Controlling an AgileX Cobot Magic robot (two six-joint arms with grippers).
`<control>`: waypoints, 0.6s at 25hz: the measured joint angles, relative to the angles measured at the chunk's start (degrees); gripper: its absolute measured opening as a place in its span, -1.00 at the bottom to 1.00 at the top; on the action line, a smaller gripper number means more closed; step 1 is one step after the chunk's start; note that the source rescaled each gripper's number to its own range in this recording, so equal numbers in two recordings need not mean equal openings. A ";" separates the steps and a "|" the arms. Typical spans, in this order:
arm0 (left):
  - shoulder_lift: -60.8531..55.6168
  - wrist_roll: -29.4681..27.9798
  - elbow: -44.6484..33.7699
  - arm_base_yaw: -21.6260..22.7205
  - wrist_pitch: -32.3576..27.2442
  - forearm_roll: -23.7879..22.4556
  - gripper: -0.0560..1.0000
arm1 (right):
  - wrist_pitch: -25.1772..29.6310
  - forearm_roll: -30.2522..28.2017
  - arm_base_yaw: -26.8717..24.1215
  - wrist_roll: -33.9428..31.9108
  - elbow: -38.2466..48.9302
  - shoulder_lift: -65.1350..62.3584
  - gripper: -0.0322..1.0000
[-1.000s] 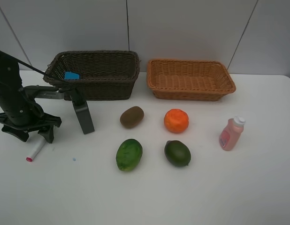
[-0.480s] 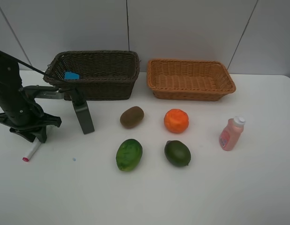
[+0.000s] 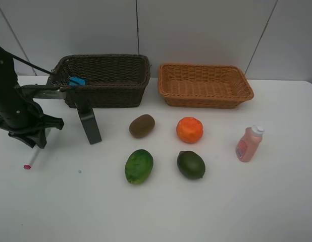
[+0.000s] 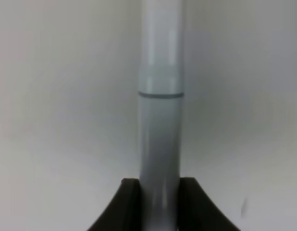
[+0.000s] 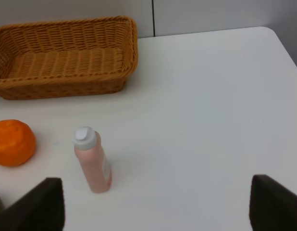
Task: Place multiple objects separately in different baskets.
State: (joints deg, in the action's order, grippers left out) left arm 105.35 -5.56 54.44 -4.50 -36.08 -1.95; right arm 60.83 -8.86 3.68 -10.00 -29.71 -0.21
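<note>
The white marker (image 3: 30, 160) slants cap-down close to the table's (image 3: 146, 217) left edge; the left gripper (image 3: 38, 144) is clamped tight on its barrel; bare tabletop spreads in front; the dark green rectangular bottle (image 3: 91, 126) stands to the right, before the dark brown basket (image 3: 103, 75); the right gripper (image 5: 158, 207) gapes wide, empty, high above the table.

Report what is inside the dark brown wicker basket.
Inside the dark brown wicker basket, only a small blue item shows at its left end; its front wall hides the floor.
</note>
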 joint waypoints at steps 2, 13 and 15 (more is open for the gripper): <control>-3.86 0.00 2.65 0.00 -3.79 0.00 -0.89 | 0.00 0.00 0.00 0.00 0.00 0.00 0.89; -4.62 0.14 34.14 -0.07 -17.98 6.74 -0.89 | 0.00 0.00 0.00 0.00 0.00 0.00 0.89; -0.16 1.24 40.01 -0.36 -17.82 8.47 -0.89 | 0.00 0.00 0.00 0.00 0.00 0.00 0.89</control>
State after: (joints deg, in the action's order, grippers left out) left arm 105.19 -4.32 94.45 -4.86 -53.90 6.52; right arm 60.83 -8.86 3.68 -10.00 -29.71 -0.21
